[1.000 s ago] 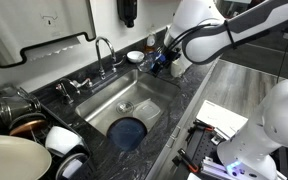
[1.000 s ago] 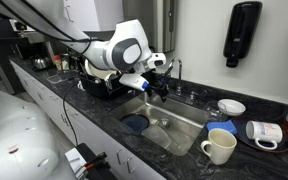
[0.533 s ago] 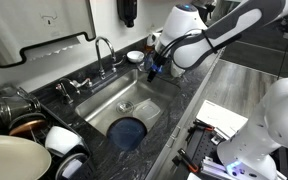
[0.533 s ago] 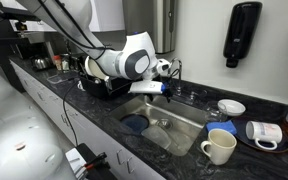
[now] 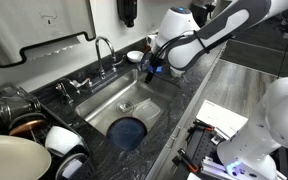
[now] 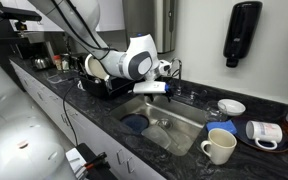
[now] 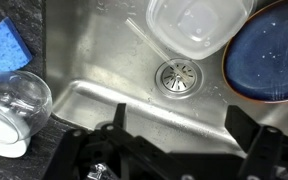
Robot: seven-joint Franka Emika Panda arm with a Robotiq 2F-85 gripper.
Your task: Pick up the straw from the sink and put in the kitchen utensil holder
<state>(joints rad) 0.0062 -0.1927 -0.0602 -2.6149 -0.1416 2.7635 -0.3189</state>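
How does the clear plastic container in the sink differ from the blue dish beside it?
Colour: the clear plastic container is see-through and colourless, while the blue dish is deep blue and opaque. Shape: the container has rounded corners and straighter sides; the dish is round. Both lie in the sink, near the drain.

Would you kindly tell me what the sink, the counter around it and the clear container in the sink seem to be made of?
The sink looks like brushed stainless steel: grey, with dull streaky reflections. The counter seems polished dark stone: black, pale-speckled, glossy. The clear container is probably plastic, though glass is possible: see-through, slightly cloudy, with rounded corners.
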